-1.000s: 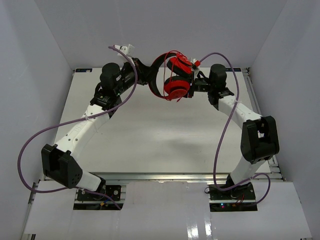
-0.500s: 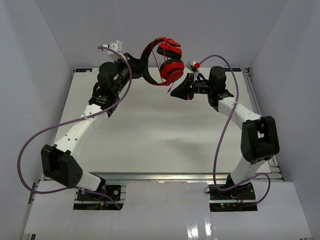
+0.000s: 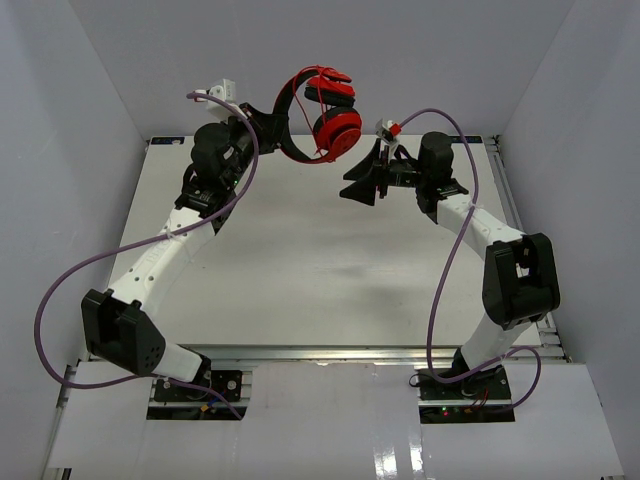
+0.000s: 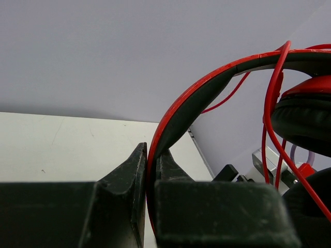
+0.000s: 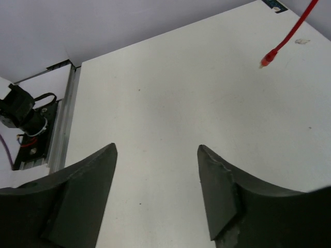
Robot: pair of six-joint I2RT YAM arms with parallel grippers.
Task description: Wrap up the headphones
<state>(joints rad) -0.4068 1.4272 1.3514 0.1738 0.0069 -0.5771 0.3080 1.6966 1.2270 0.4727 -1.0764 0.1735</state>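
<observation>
Headphones higher, right jaws apart

Open table in front; headphones and dangling cord crowd far edge

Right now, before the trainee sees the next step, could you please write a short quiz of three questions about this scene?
1. True or false: the right pincer holds the cord.
2. Which part of the headphones does the left pincer clamp? A) an ear cup B) the headband C) the plug
3. Fill in one word: the headphones hang ___ the table.

Key: 1. False, it is open and empty. 2. B. 3. above.
</observation>
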